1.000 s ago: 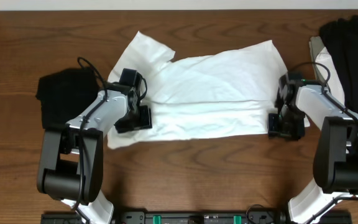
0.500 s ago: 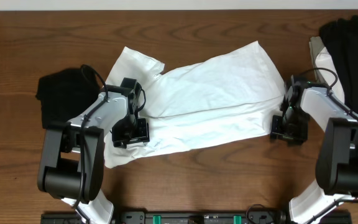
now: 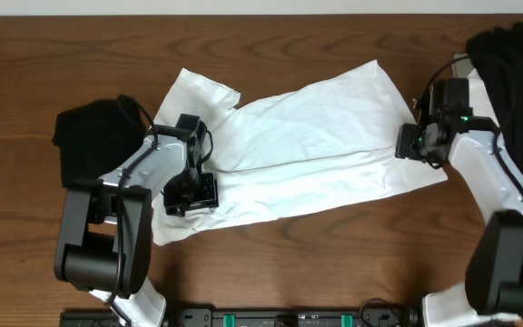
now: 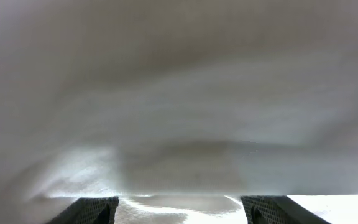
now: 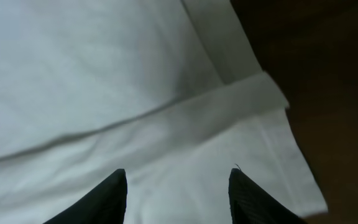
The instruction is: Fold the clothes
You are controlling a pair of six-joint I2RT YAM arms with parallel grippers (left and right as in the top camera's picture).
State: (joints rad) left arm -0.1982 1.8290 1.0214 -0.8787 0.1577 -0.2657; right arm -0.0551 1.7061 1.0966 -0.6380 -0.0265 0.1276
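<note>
Overhead: white T-shirt (image 3: 316, 136) lies flat on the wooden table (image 3: 334, 263), between the two arms, long axis running left to right and tilted so its right end sits higher in the view. A fold line runs along its length; the lower band is doubled over. One sleeve sticks out at the shirt's upper left corner. No chest print is visible.

Left gripper (image 3: 191, 193): sits on the shirt's left part, just below the fold line. Left wrist view: fingers (image 4: 86, 211) spread wide, one at each lower corner, white cloth filling the view ahead and lying between them. No cloth is pinched.

Right gripper (image 3: 411, 145): at the shirt's right edge, over the cloth. Right wrist view: fingers (image 5: 98, 199) spread apart above the shirt and not closed on anything. The doubled band's end and the bottom hem corner are visible, with bare wood to the right of them.

Other clothes: a black garment (image 3: 89, 136) is bunched just left of the shirt, apart from it. A black pile (image 3: 516, 64) lies off the shirt's right end, with pale pieces (image 3: 462, 65) beneath it.
</note>
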